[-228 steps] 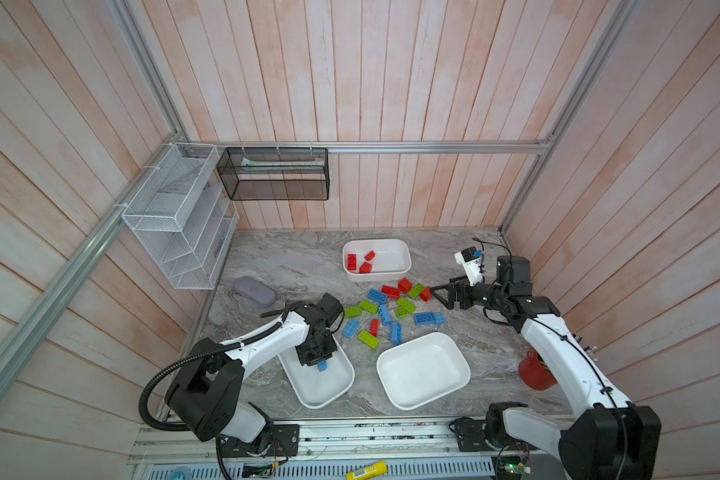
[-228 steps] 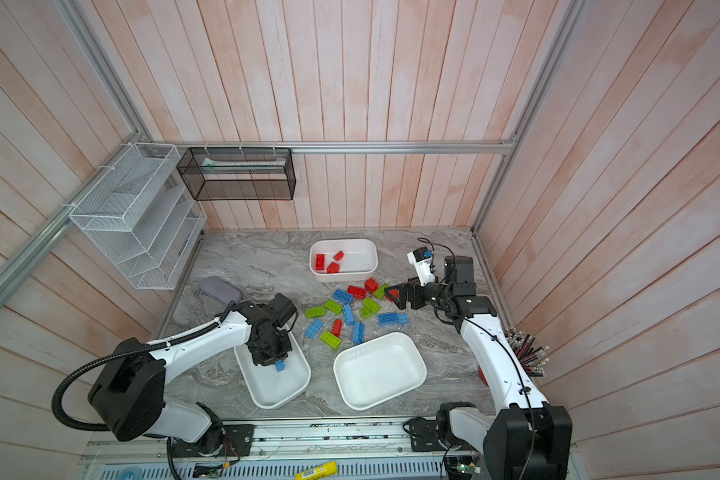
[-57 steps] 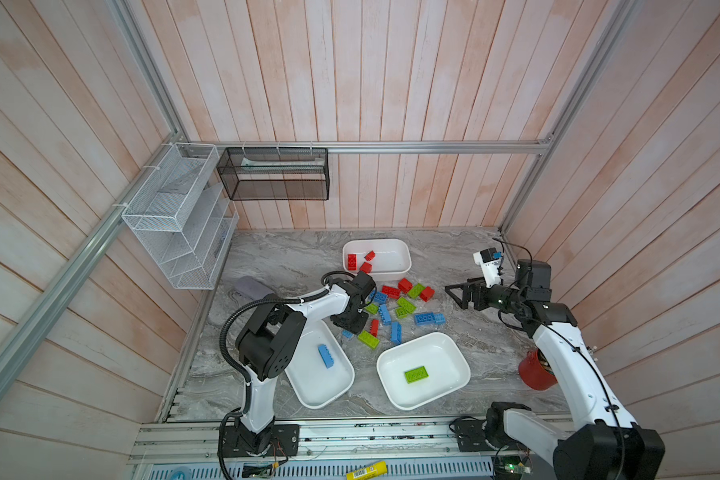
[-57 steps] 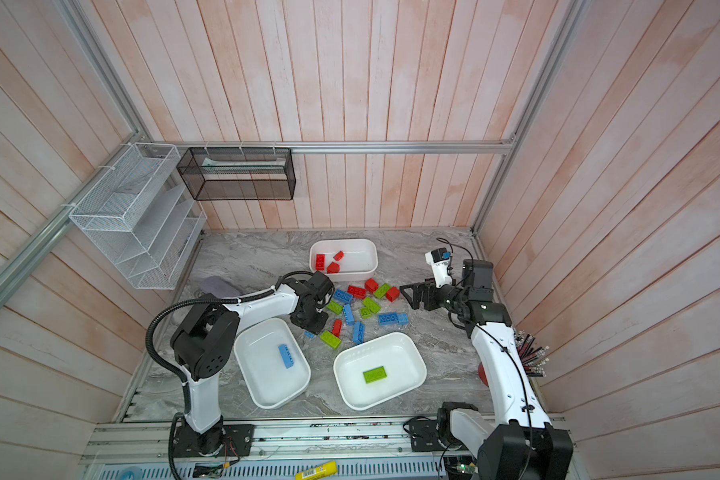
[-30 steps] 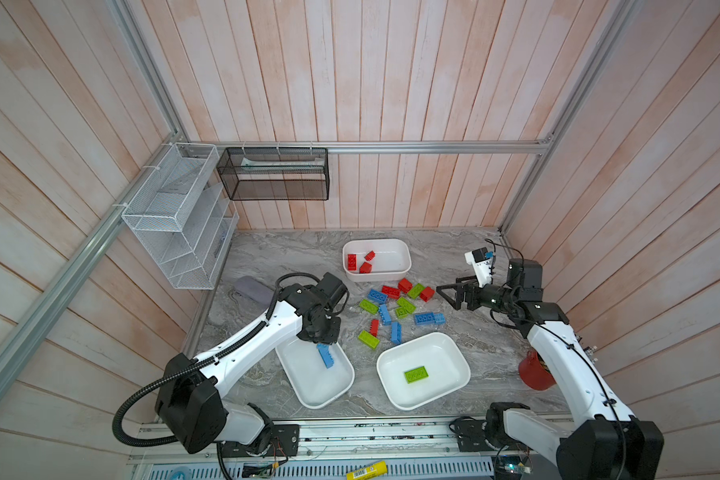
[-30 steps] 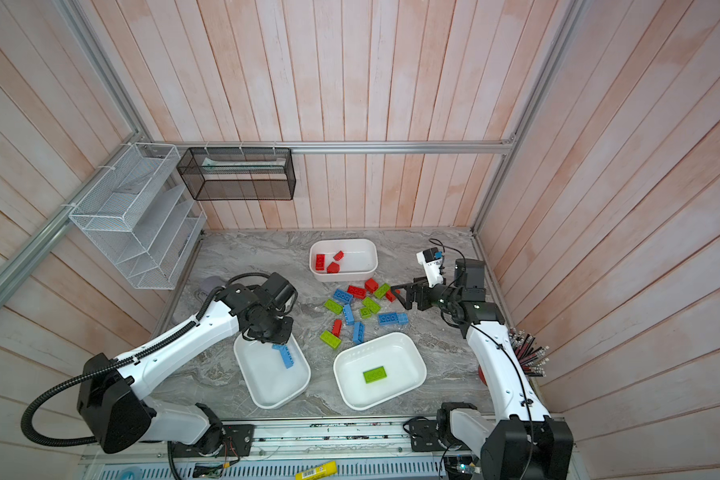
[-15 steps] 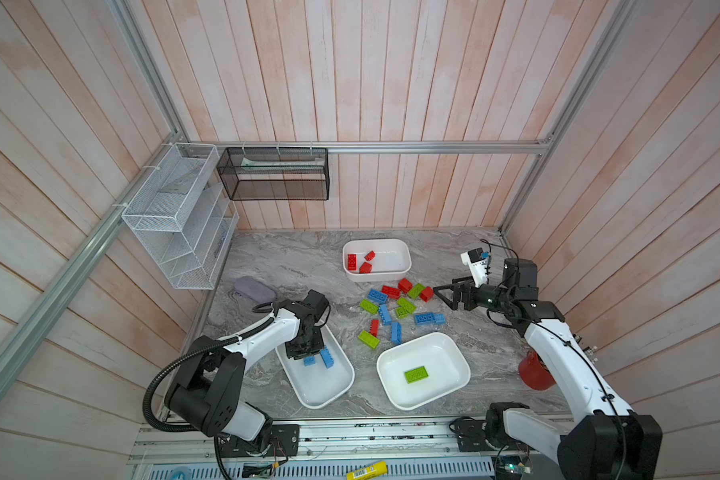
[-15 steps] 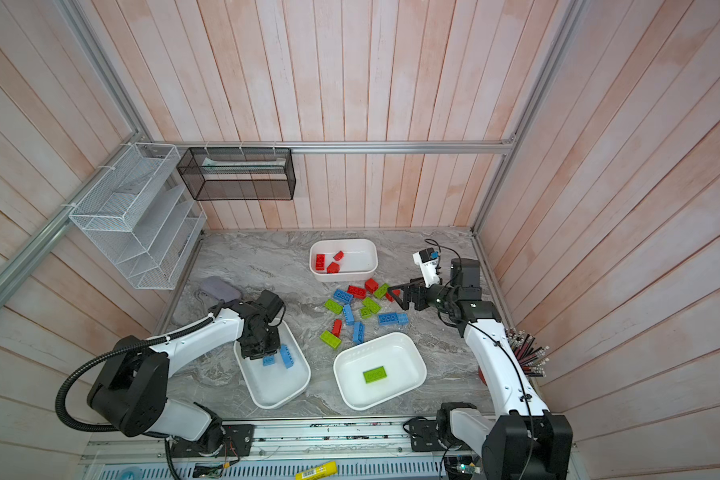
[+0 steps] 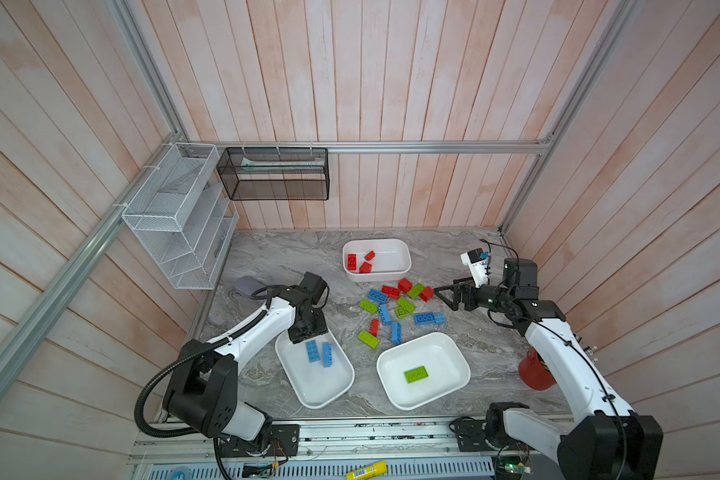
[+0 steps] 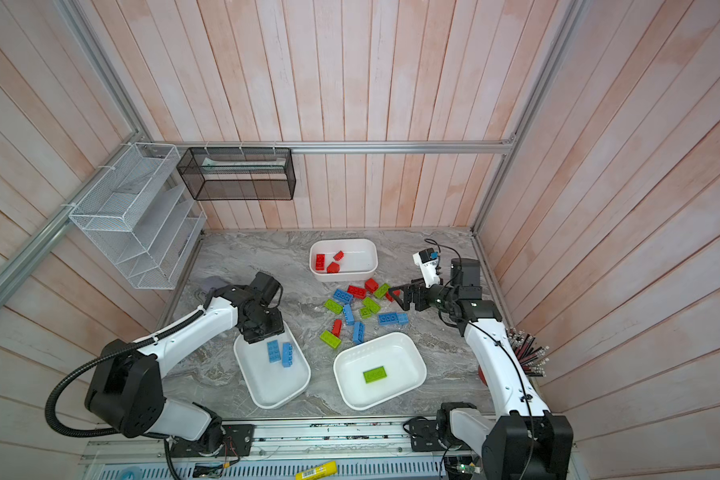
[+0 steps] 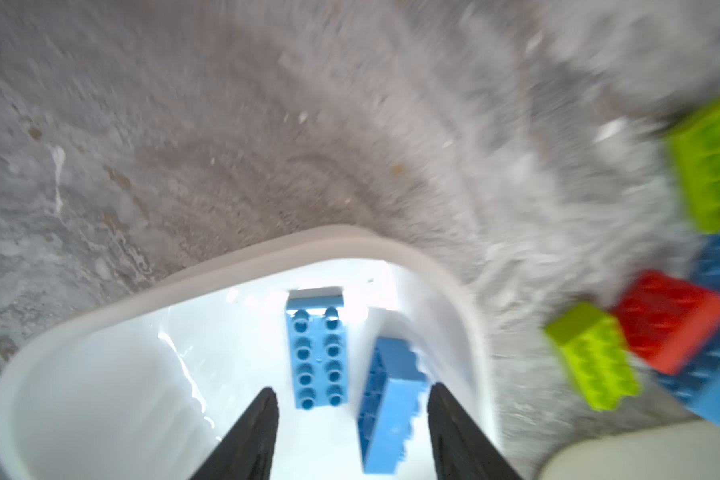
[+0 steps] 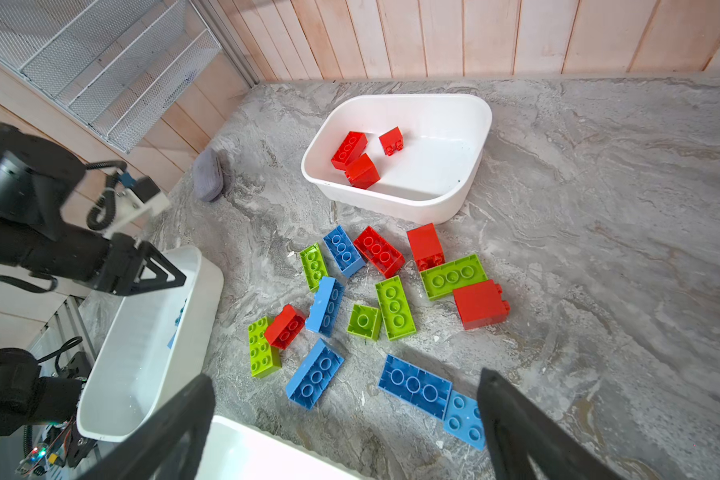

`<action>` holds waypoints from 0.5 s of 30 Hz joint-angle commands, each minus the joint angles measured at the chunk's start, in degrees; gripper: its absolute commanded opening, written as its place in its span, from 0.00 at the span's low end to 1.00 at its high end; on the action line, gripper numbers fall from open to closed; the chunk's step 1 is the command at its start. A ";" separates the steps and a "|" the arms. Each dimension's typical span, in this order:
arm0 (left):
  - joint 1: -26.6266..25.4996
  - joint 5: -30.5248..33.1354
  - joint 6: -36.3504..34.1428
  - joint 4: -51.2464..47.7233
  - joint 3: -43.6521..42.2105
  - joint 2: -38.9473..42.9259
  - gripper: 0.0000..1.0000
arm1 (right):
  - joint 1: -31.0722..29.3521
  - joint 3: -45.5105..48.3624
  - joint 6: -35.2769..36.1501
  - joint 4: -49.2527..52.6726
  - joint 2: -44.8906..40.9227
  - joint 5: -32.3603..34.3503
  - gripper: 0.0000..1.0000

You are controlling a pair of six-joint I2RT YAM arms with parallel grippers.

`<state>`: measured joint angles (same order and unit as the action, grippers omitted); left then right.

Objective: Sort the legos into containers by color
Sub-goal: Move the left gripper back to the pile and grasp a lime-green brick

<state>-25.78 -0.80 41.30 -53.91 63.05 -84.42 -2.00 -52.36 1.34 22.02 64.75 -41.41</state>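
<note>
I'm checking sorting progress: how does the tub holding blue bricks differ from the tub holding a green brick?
The blue-brick tub holds two blue bricks; the green-brick tub holds one green brick. The left gripper hovers open above one end of the blue-brick tub; nothing hangs over the green-brick tub. Both are white, shallow and round-cornered.

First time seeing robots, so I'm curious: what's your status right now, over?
Left gripper open over near-left tub, two blue legos inside. Right gripper open, empty, by loose legos. Nothing seen in the way.
</note>
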 commanded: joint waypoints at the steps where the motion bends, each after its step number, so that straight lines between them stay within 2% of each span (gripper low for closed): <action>1: -1.39 -1.27 -0.35 -4.35 7.72 0.52 0.63 | -0.04 -2.55 0.85 0.93 0.70 0.03 0.98; 6: -5.93 -2.20 0.16 -2.02 17.18 -7.28 0.65 | -0.03 -2.85 0.29 0.09 1.02 0.13 0.98; 10: -7.63 -4.07 3.70 3.16 18.85 -12.35 0.66 | 0.04 -2.92 0.60 0.63 0.26 1.15 0.98; 13: -8.44 0.30 9.37 3.55 21.82 -16.83 0.65 | 0.41 -2.90 1.16 1.31 -0.12 1.31 0.98; 15: -9.36 3.51 15.81 3.07 23.28 -19.83 0.63 | 0.59 -2.75 1.19 1.17 -0.20 1.33 0.98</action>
<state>-34.50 -2.02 48.49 -51.35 83.72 -101.97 -1.85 -53.65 1.72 22.00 65.36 -40.69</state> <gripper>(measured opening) 0.636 0.981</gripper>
